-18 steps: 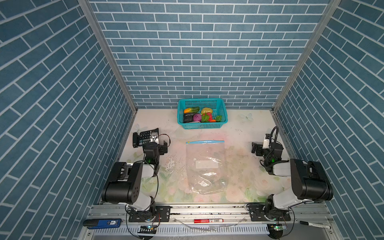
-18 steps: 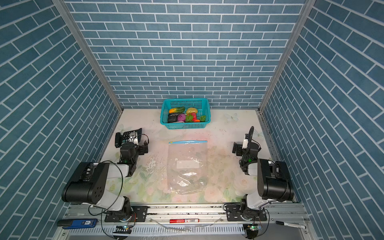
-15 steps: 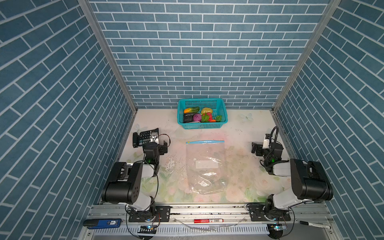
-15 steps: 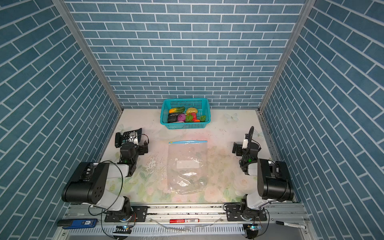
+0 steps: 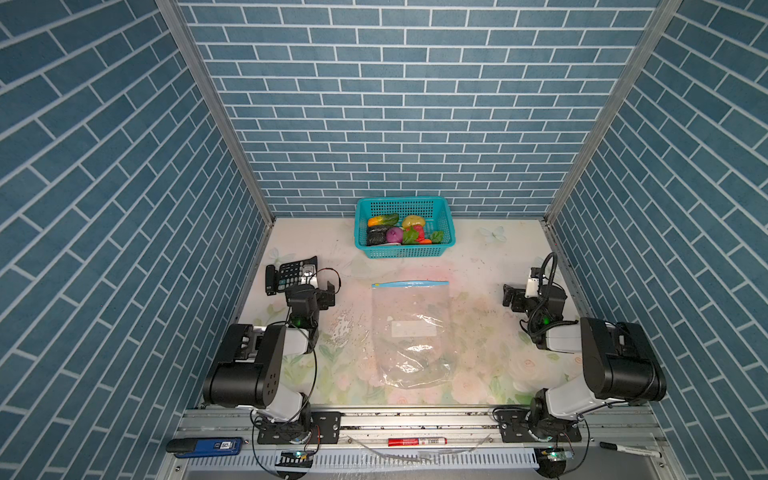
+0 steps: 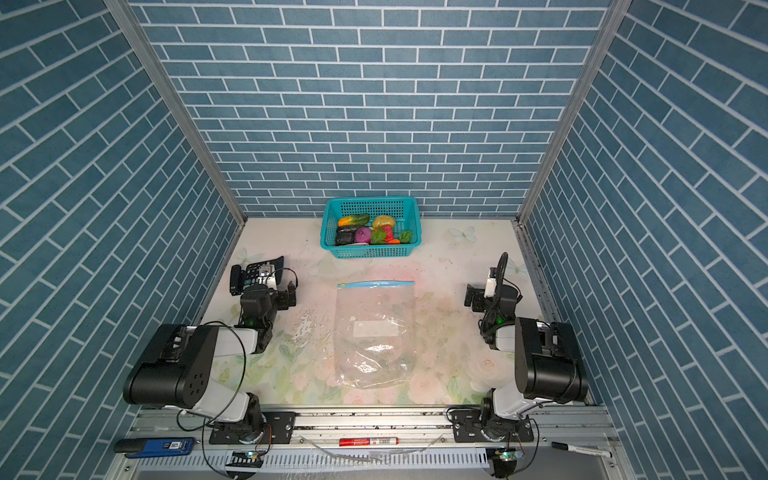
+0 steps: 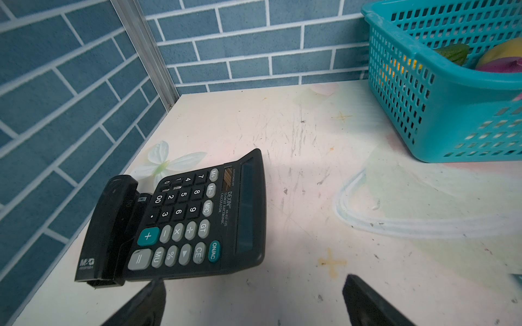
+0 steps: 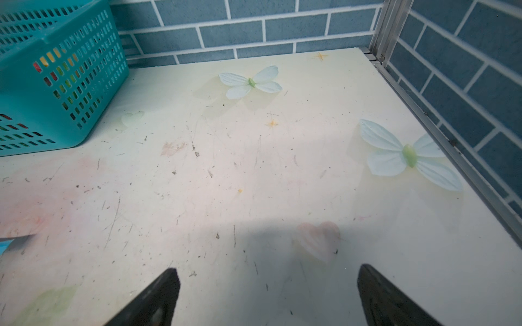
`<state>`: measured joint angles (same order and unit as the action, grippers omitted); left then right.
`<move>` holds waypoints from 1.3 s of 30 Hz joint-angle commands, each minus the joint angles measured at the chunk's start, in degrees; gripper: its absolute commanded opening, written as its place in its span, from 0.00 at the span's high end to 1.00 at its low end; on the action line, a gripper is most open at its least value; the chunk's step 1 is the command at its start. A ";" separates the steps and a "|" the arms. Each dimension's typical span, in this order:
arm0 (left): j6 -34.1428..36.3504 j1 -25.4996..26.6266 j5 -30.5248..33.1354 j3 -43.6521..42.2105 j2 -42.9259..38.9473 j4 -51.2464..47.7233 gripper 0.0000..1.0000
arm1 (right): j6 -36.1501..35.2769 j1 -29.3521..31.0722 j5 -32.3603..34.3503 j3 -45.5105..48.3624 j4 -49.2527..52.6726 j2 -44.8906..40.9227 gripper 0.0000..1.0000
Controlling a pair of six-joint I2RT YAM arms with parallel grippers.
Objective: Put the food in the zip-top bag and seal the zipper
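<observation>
Nothing is shifting since earlier: left gripper (image 7: 254,282) and right gripper (image 8: 268,269) are hanging wide and empty, food (image 5: 394,235) is sitting in the basket (image 5: 405,251).

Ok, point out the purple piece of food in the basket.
The round onion, just right of the black eggplant in both top views; the rest are yellow, red, orange, green or black.

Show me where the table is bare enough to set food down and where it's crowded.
Widest bare patch: between the zip-top bag and the right gripper, running back to the corner right of the basket. A narrower strip separates bag and basket. Crowded: the left back, where the calculator sits ahead of the left gripper.
</observation>
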<state>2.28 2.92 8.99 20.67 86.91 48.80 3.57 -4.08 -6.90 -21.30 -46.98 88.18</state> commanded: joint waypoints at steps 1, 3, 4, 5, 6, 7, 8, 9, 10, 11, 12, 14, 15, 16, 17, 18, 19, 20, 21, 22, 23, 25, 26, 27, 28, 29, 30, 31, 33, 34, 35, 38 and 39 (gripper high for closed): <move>0.58 -0.27 0.41 1.06 0.70 1.39 0.01 | -1.19 -0.18 -0.47 -1.97 -1.67 0.41 0.01; 0.64 -0.28 0.43 1.07 0.71 1.39 0.01 | -1.20 -0.24 -0.48 -1.82 -1.67 0.49 0.01; 0.58 -0.28 0.42 1.05 0.71 1.39 0.01 | -1.20 -0.25 -0.49 -1.79 -1.69 0.46 0.01; 0.61 -0.24 0.44 1.10 0.69 1.39 0.01 | -1.20 -0.18 -0.49 -1.82 -1.79 0.43 0.01; 0.59 -0.28 0.43 1.09 0.71 1.39 0.01 | -1.15 -0.16 -0.47 -1.77 -1.80 0.45 0.01; 0.58 -0.28 0.46 1.05 0.69 1.40 0.01 | -1.20 -0.23 -0.44 -1.73 -1.79 0.39 0.01; 0.57 -0.26 0.41 1.08 0.71 1.46 0.01 | -1.20 -0.22 -0.46 -1.77 -1.87 0.37 0.01; 0.63 -0.28 0.41 1.05 0.71 1.49 0.01 | -1.20 -0.23 -0.48 -1.73 -1.81 0.35 0.01; 0.68 -0.28 0.41 1.09 0.71 1.47 0.01 | -1.20 -0.21 -0.49 -1.64 -1.96 0.40 0.01; 0.57 -0.24 0.46 1.04 0.71 1.48 0.01 | -1.20 -0.23 -0.48 -1.64 -1.89 0.35 0.01; 0.60 -0.28 0.42 1.09 0.71 1.45 0.01 | -1.18 -0.23 -0.49 -1.68 -1.91 0.34 0.01; 0.63 -0.27 0.41 1.07 0.71 1.46 0.01 | -1.18 -0.20 -0.49 -1.60 -2.06 0.28 0.01; 0.56 -0.24 0.41 1.04 0.71 1.47 0.01 | -1.20 -0.16 -0.46 -1.62 -2.06 0.32 0.01; 0.53 -0.24 0.41 1.04 0.65 1.44 0.01 | -1.17 -0.22 -0.48 -1.61 -2.15 0.28 0.01; 0.60 -0.28 0.45 1.06 0.71 1.48 0.01 | -1.18 -0.24 -0.44 -1.54 -2.15 0.27 0.01; 0.57 -0.26 0.43 1.05 0.70 1.48 0.01 | -1.18 -0.23 -0.48 -1.59 -2.17 0.31 0.01; 0.58 -0.26 0.45 1.05 0.71 1.48 0.01 | -1.19 -0.23 -0.48 -1.49 -2.13 0.31 0.01; 0.68 -0.28 0.42 1.05 0.70 1.47 0.01 | -1.20 -0.24 -0.46 -1.49 -2.15 0.30 0.01; 0.63 -0.26 0.41 1.09 0.70 1.48 0.01 | -1.20 -0.19 -0.48 -1.46 -2.15 0.27 0.01; 0.51 -0.28 0.48 1.08 0.68 1.48 0.01 | -1.20 -0.23 -0.49 -1.47 -2.15 0.26 0.01; 0.59 -0.28 0.41 1.10 0.67 1.48 0.01 | -1.20 -0.23 -0.49 -1.47 -2.15 0.28 0.01; 0.61 -0.24 0.42 1.09 0.63 1.48 0.01 | -1.20 -0.27 -0.48 -1.48 -2.15 0.27 0.01; 0.59 -0.28 0.41 1.11 0.70 1.48 0.01 | -1.20 -0.23 -0.49 -1.50 -2.15 0.32 0.01; 0.57 -0.28 0.41 1.06 0.69 1.46 0.01 | -1.20 -0.29 -0.47 -1.51 -2.15 0.27 0.01; 0.56 -0.28 0.42 1.13 0.71 1.47 0.00 | -1.20 -0.27 -0.46 -1.47 -2.17 0.23 0.01; 0.59 -0.28 0.41 1.04 0.71 1.48 0.01 | -1.14 -0.36 -0.36 -1.38 -2.26 0.21 0.01; 0.52 -0.28 0.44 1.04 0.67 1.48 0.01 | -1.19 -0.31 -0.37 -1.38 -2.30 0.19 0.01; 0.53 -0.28 0.41 1.04 0.71 1.47 0.01 | -1.14 -0.30 -0.39 -1.38 -2.33 0.21 0.01; 0.49 -0.27 0.41 1.07 0.71 1.46 0.01 | -1.14 -0.32 -0.44 -1.31 -2.36 0.22 0.01; 0.50 -0.28 0.41 1.05 0.71 1.48 0.01 | -1.08 -0.25 -0.39 -1.34 -2.41 0.17 0.01; 0.51 -0.24 0.41 1.04 0.71 1.48 0.01 | -1.11 -0.35 -0.44 -1.29 -2.41 0.16 0.01; 0.54 -0.28 0.41 1.05 0.71 1.48 0.01 | -1.10 -0.38 -0.49 -1.46 -2.37 0.24 0.01; 0.53 -0.27 0.48 1.09 0.69 1.48 0.01 | -1.01 -0.34 -0.49 -1.39 -2.32 0.30 0.01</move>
<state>2.39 2.92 8.99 20.71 86.91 48.80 3.57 -4.19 -6.90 -21.30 -47.57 88.18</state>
